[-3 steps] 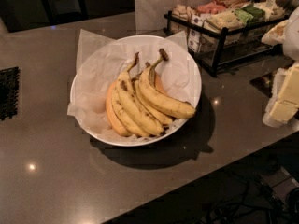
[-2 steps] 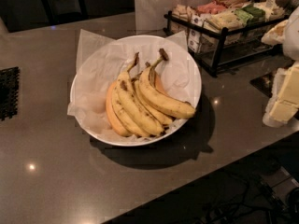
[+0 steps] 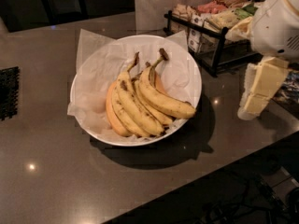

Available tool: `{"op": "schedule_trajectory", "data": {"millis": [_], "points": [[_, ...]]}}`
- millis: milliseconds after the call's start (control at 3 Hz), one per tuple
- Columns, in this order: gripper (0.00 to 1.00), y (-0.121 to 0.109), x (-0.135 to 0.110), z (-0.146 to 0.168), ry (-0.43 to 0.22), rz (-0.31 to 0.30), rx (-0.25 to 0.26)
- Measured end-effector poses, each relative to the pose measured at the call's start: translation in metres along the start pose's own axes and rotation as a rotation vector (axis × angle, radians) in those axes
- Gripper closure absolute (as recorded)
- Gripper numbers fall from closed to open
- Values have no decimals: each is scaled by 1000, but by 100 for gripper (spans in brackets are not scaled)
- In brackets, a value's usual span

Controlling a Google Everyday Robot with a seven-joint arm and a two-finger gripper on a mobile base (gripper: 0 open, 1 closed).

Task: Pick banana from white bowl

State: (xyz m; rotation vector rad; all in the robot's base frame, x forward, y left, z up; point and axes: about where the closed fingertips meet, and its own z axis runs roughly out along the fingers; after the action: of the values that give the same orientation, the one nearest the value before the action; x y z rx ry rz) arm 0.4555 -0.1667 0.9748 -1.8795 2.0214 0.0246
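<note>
Where the dark grey, faintly glossy surface (image 3: 56, 171) fills most of the view, the white bowl (image 3: 194, 71) sits near its middle, round, shallow and thin-rimmed. Crinkled white paper (image 3: 100, 64) lines the bowl and sticks out past the rim at the back left. A small bunch of bananas lies inside on the paper.

Behind and to the right, a black wire rack (image 3: 212, 62) holds rows of wrapped snack packets. A white robot arm (image 3: 278, 24) comes in at the right edge. Below it the cream-coloured, blocky end effector (image 3: 256, 101) hangs over the surface, well to the right of the bowl and touching nothing in it. It is open, and it holds nothing that can be seen.

The banana (image 3: 163, 101) lies uppermost on the right of the bunch. It is long, gently curved and yellow with brown speckles. Its long axis runs diagonally, with the dark stem pointing to the back of the bowl and the blunt tip resting near the right front rim. A smoother orange-tinted banana (image 3: 112, 118) lies at the left of the bunch. A black ridged mat (image 3: 8, 92) lies at the far left edge.
</note>
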Motion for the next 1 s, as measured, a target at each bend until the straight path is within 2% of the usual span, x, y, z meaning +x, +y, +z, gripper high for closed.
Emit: {"op": "schedule_trajectory", "data": {"millis": [333,667,1000], "points": [[0,0,-35,25,-74,-99,-79],[0,7,-68,48,-81,-172,-139],[0,10,-100,74,-12,-204,-155]]}}
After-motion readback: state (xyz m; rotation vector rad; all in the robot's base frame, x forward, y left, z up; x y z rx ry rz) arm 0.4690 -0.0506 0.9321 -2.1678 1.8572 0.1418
